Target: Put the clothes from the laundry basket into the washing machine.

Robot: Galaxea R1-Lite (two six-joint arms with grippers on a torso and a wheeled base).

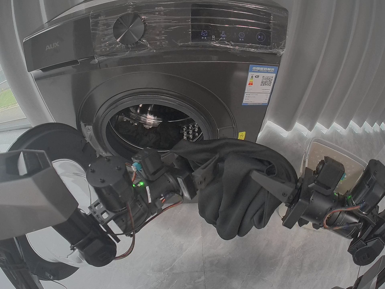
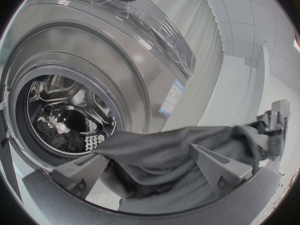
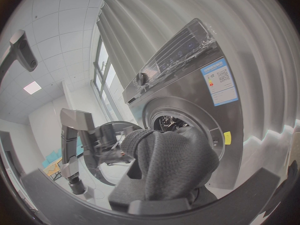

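**Now the garment hangs across the drum mouth, left end nearest**

A dark garment (image 1: 234,189) is in the air in front of the washing machine (image 1: 168,77), carried between the two arms, its middle sagging toward the floor. Its long axis runs from side to side, almost parallel to the front of the machine, so it lies across the drum mouth (image 1: 156,127) and does not point into it.

The left gripper (image 1: 196,179) is just below the lower right edge of the mouth. Its fingers (image 2: 79,172) stand well apart, with the cloth draped over and between them, not pinched. The right gripper (image 1: 264,179) is at the other end, further from the opening and buried in cloth; I cannot tell if it is clamped.

The door (image 1: 44,141) is swung open at the left, and some dark clothes (image 1: 136,135) lie inside the drum.

I judge the left end should enter first, with the right arm then swinging its end inward.
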